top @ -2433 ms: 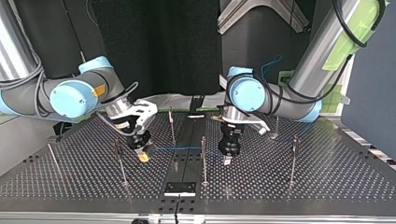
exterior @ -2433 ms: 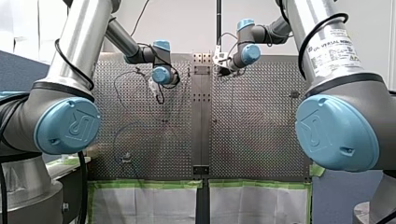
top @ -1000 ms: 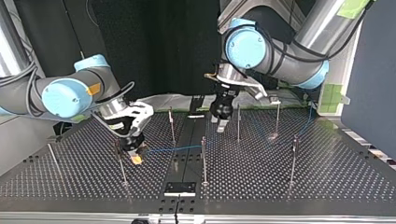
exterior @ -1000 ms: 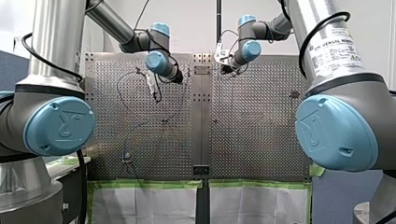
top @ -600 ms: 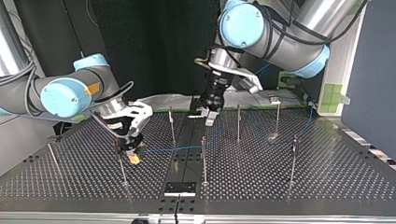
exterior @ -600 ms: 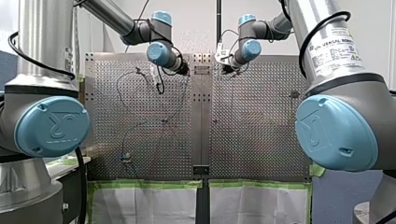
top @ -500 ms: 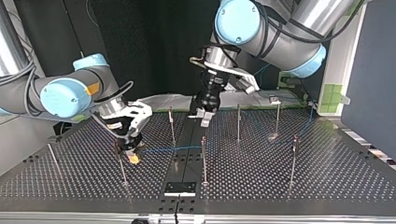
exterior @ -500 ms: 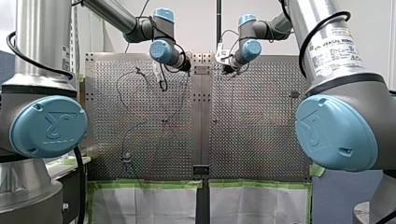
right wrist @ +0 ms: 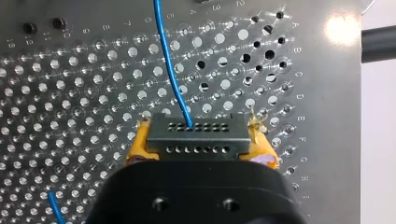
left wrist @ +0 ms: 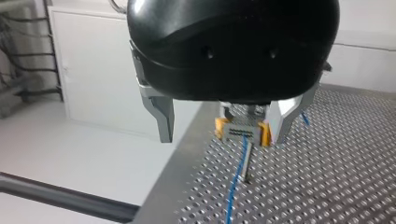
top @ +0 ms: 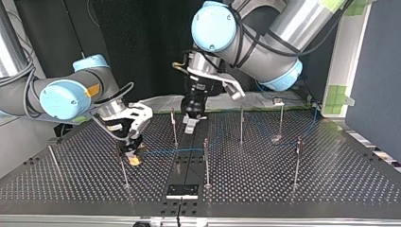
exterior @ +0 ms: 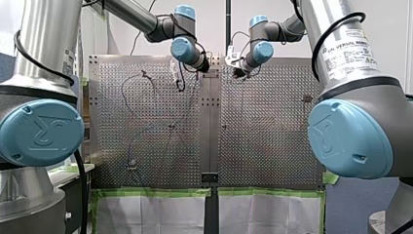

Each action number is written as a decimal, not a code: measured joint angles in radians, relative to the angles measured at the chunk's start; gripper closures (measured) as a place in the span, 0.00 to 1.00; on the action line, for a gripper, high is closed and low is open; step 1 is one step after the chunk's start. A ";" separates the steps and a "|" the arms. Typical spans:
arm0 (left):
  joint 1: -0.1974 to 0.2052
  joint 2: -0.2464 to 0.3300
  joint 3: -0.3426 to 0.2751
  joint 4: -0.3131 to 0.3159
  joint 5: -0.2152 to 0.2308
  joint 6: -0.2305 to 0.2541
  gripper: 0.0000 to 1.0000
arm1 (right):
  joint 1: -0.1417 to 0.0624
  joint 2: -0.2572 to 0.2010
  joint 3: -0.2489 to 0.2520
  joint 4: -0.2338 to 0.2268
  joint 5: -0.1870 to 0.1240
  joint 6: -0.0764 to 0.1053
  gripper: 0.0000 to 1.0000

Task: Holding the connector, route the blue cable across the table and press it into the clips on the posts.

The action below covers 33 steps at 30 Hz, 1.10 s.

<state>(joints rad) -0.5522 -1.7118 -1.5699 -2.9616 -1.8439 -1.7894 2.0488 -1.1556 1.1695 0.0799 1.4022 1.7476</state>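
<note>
Progress: partly done, by our read. Our right gripper [top: 134, 158] is clamped on the connector [right wrist: 195, 135], low at centre-left of the top view, just beside one of the posts [top: 124, 175]. From there the blue cable [top: 170, 151] runs rightward over the tabletop [top: 331, 182] to the middle post [top: 205, 161], then shows only faintly toward that frame's upper right. So the span across is prob. laid out. Whether the cable sits in any of the clips [top: 278, 100] we can't tell, they're too small. Left to do, as we judge it: press the cable in at each post, esp. near the connector end. Our left gripper [top: 191, 124] hangs above the tabletop at upper centre of the top view, fingers wide apart, holding nothing, so it looks free for the pressing.

Materials/shapes:
- **Connector:** a flat grey block w/ two rows of small holes and boxy edges, prob. hard plastic. The yellow pads [right wrist: 137, 149] grip its two ends.
- **Cable:** thin, smooth, flexible. It leaves the connector ahead of the right gripper in a soft curve.
- **Tabletop:** dull grey metal w/ a regular grid of round holes, some glare.
- **Posts:** slim upright metal rods w/ tiny clips on top.
- **Left gripper:** glossy black rounded body & bare metal fingers [left wrist: 161, 116] w/ angular tips.
</note>
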 joint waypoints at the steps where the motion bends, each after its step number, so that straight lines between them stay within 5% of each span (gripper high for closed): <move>1: -0.001 -0.009 0.010 -0.005 -0.005 0.004 0.00 | 0.000 0.000 0.000 0.000 0.000 0.000 1.00; 14: 0.006 -0.142 0.149 -0.094 -0.058 0.047 0.00 | 0.000 0.000 0.000 -0.001 0.000 0.000 1.00; 25: 0.017 -0.163 0.260 -0.105 -0.068 0.051 0.00 | 0.000 0.001 0.000 -0.002 0.000 0.000 1.00; 33: 0.019 -0.233 0.342 -0.161 -0.067 0.056 0.00 | 0.000 0.001 0.000 -0.002 0.000 0.001 1.00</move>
<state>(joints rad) -0.5332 -1.9444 -1.2274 -3.1225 -1.9110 -1.7337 2.0486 -1.1545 1.1694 0.0781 1.4022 1.7488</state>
